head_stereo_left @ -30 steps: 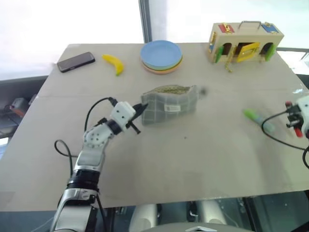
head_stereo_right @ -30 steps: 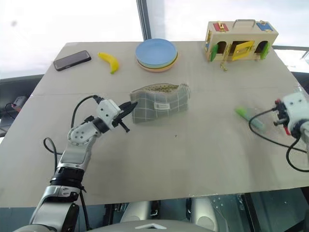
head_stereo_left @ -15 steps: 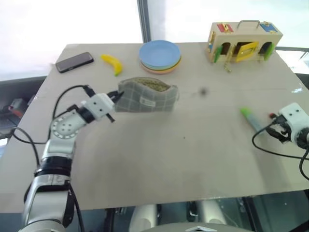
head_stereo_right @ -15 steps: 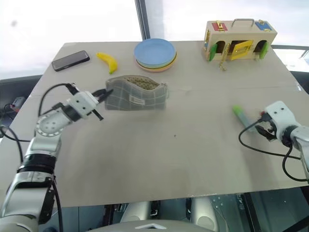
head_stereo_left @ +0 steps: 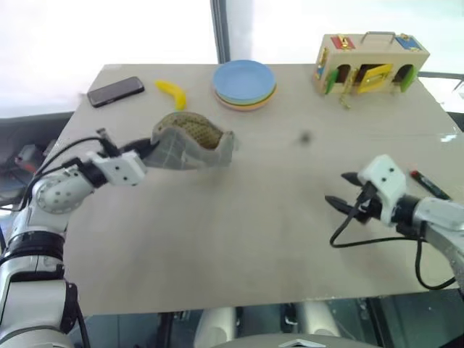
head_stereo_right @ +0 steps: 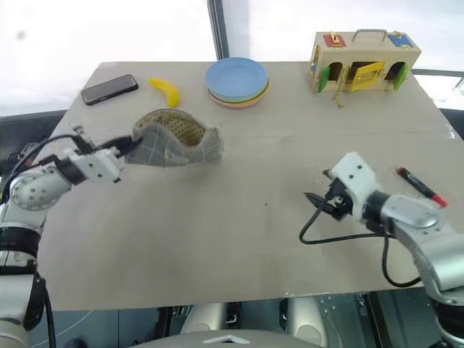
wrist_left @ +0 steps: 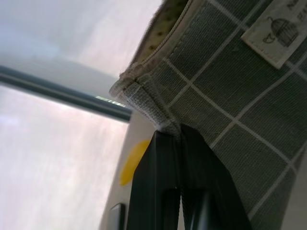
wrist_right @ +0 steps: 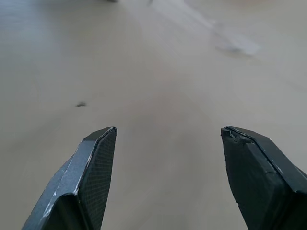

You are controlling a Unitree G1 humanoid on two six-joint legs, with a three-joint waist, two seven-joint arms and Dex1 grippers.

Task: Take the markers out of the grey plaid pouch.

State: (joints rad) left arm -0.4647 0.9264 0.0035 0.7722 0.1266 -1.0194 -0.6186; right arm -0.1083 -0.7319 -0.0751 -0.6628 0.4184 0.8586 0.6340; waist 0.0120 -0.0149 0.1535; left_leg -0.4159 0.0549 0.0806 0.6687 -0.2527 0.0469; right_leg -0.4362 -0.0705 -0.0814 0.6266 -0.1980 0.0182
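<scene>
The beige table (head_stereo_left: 239, 217) carries everything, and the grey plaid pouch (head_stereo_left: 190, 145) serves as the landmark here. The wooden latch box (head_stereo_left: 370, 61) stands far off to the pouch's right at the table's back edge. The stack of plates (head_stereo_left: 244, 83), blue on top, sits just behind the pouch and a little to its right. The pouch itself is raised off the table on the left half, mouth gaping upward so the dotted yellowish lining shows. The left gripper (head_stereo_left: 143, 151) is clenched on the pouch's left corner seam; in the left wrist view its two black fingers (wrist_left: 158, 191) pinch the fabric with no gap between them. The right gripper (head_stereo_left: 341, 190) hangs well to the right of the pouch, low over bare table, jaws spread wide and grasping nothing. The black phone (head_stereo_left: 114, 91) lies behind the pouch to its left, the yellow banana (head_stereo_left: 172, 93) between phone and plates. The red marker (head_stereo_right: 419, 185) lies on the table far right of the pouch, beyond the right gripper
</scene>
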